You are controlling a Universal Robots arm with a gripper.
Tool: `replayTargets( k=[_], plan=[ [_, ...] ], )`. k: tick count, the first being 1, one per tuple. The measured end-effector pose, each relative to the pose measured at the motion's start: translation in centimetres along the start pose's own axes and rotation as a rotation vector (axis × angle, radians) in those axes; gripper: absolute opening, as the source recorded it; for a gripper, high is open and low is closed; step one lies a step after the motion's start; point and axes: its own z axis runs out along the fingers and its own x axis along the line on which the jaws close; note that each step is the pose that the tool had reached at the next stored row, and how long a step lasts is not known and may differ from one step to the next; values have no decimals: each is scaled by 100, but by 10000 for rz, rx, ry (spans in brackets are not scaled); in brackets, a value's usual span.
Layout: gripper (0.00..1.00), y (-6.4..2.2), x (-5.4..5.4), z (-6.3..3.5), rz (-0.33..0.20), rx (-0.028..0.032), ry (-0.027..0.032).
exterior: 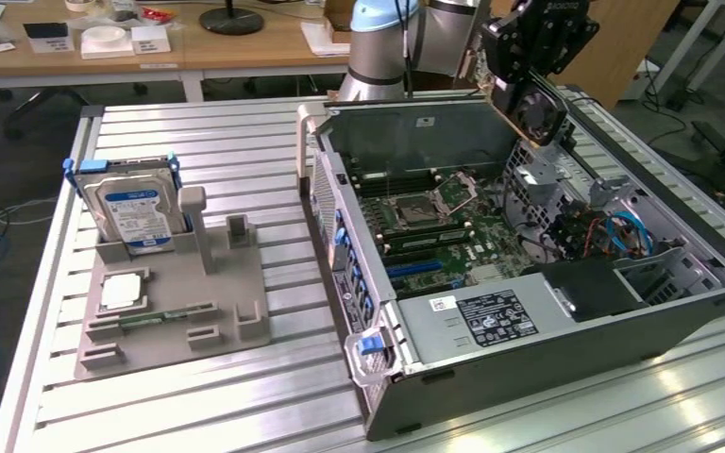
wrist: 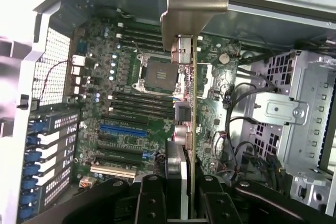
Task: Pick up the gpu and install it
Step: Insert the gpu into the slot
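The pincer is clamped tight on the gpu, holding it by one end; the card hangs on its edge, up in the air over the open computer case; its shiny metal bracket is at the far end; the green motherboard lies below; toward the exterior view's left, a hard drive stands in a grey holder on the counter.

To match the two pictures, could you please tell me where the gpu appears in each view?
Exterior view: gpu is held above the open case, toward the exterior view's upper right, fan showing.
Wrist view: gpu is edge-on, central, over the motherboard, bracket farthest from the camera.
Shared landmark: the CPU socket.
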Motion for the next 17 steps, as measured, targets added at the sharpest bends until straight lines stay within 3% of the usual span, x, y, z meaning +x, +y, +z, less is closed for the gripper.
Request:
replayTargets(
  k=[17],
  plan=[
    [28,-6,1,0,-1675,-16,39]
  ],
)
